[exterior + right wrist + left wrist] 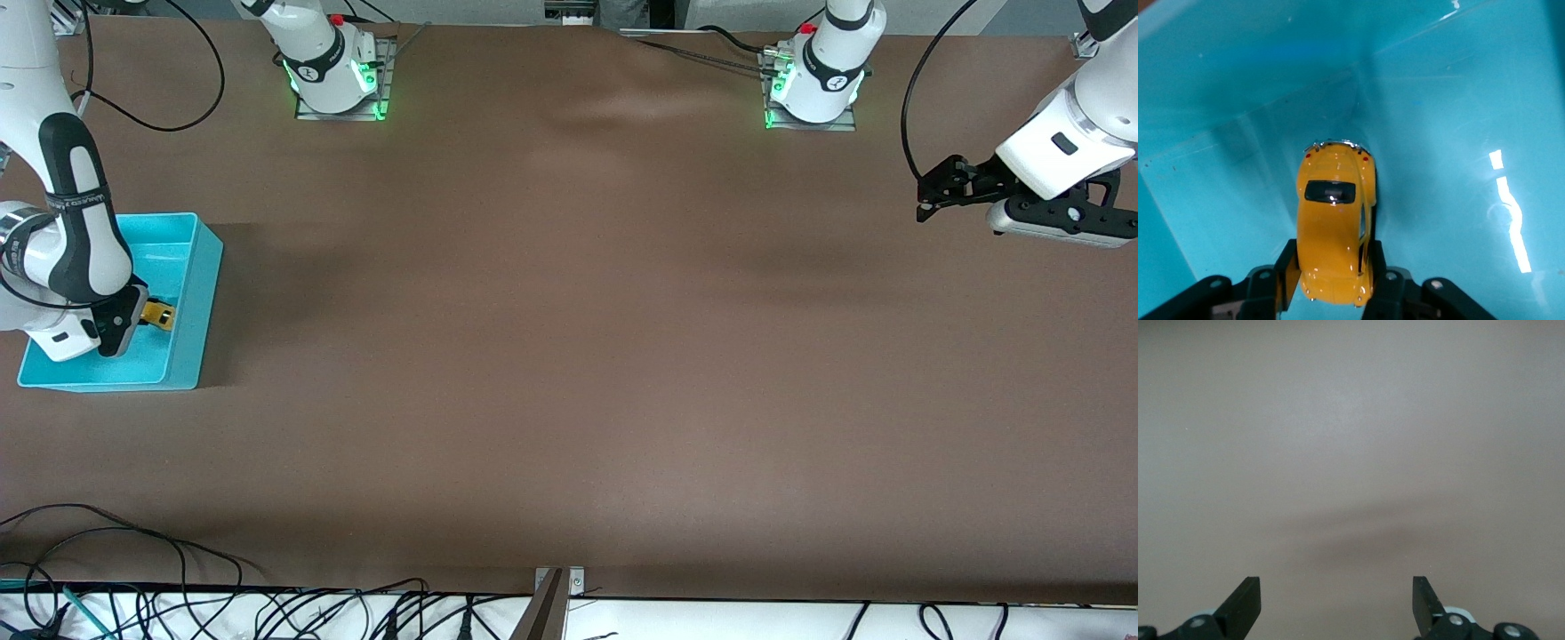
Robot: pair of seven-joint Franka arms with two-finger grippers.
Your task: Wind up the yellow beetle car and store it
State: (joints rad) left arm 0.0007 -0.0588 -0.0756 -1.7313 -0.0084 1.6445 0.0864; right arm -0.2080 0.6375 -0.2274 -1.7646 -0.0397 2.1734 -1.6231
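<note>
The yellow beetle car (1331,220) is inside the turquoise bin (201,293) at the right arm's end of the table. In the front view the yellow beetle car (161,314) shows as a small yellow patch beside the hand. My right gripper (1331,261) reaches down into the bin (1451,120), its two fingers pressed on the car's sides at one end. I cannot tell whether the car rests on the bin floor. My left gripper (926,197) waits open above bare table at the left arm's end. In its own wrist view the left gripper (1337,590) holds nothing.
The right arm's white and black forearm (76,222) leans over the bin and hides part of it. Both arm bases (338,71) stand along the table edge farthest from the front camera. Cables (133,569) lie at the edge nearest it.
</note>
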